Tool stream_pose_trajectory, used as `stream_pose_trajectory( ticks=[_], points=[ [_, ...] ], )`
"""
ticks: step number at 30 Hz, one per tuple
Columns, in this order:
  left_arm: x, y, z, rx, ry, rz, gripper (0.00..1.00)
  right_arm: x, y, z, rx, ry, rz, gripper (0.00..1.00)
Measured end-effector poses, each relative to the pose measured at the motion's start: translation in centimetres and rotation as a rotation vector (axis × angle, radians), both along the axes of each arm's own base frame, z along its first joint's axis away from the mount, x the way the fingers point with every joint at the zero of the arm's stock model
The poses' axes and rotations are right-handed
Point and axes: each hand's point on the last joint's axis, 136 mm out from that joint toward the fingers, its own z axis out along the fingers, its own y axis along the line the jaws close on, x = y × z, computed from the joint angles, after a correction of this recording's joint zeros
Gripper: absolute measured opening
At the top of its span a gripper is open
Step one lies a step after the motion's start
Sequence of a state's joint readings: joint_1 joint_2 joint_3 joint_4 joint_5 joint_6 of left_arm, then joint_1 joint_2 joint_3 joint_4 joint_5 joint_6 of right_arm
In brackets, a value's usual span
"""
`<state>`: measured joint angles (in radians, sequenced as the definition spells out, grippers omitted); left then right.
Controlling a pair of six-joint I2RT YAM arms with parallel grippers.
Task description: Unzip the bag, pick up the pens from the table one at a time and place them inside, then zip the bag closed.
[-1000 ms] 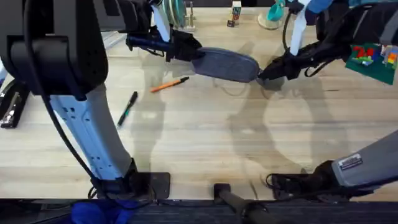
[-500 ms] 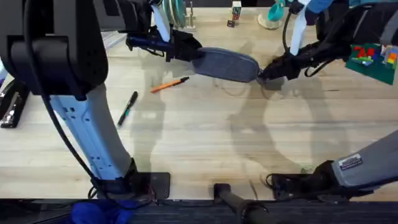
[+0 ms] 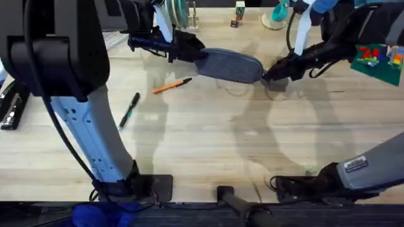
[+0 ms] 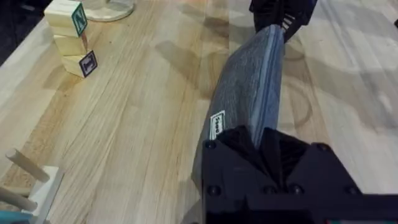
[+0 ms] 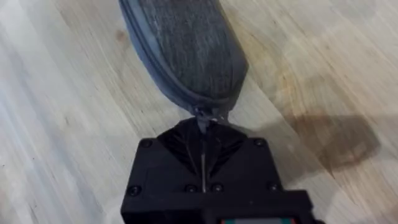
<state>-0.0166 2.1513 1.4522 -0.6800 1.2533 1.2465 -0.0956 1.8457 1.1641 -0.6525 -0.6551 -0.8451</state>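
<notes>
The grey-blue bag (image 3: 228, 65) lies stretched between my two grippers at the back of the table (image 3: 208, 145). My left gripper (image 3: 192, 53) is shut on the bag's left end; the left wrist view has the bag (image 4: 249, 93) running away from my left gripper (image 4: 261, 142). At the right end, my right gripper (image 3: 268, 72) is shut on the small zipper pull (image 5: 205, 115) at the tip of the bag (image 5: 186, 43). An orange pen (image 3: 172, 86) lies just in front of the bag's left end. A black pen (image 3: 129, 109) lies further left and nearer.
A black stapler (image 3: 12, 107) sits at the left edge. A green brick plate (image 3: 379, 60) is at the back right. Lettered wooden blocks (image 4: 71, 34) and a teal item (image 3: 278, 12) stand along the back edge. The table's middle and front are bare wood.
</notes>
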Motion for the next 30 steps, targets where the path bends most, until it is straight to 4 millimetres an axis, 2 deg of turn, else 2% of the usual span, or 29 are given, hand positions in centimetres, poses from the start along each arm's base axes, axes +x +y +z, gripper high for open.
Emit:
stream_pose_trajectory(
  ticks=[5, 12, 22, 30],
  points=[
    [0.0, 0.0, 0.0, 0.0, 0.0, 0.0, 0.041, -0.1, 0.0, 0.4, 0.001, 0.003, -0.007, 0.03],
    [0.0, 0.0, 0.0, 0.0, 0.0, 0.0, 0.04, 0.1, 0.0, 2.5, 0.0, -0.035, -0.023, 0.03],
    [0.0, 0.0, 0.0, 0.0, 0.0, 0.0, 0.04, 0.1, 0.1, 4.5, 0.009, -0.053, -0.067, 0.03],
    [0.0, 0.0, 0.0, 0.0, 0.0, -0.001, 0.04, 0.1, 1.2, 6.4, 0.012, -0.096, -0.062, 0.03]
  ],
)
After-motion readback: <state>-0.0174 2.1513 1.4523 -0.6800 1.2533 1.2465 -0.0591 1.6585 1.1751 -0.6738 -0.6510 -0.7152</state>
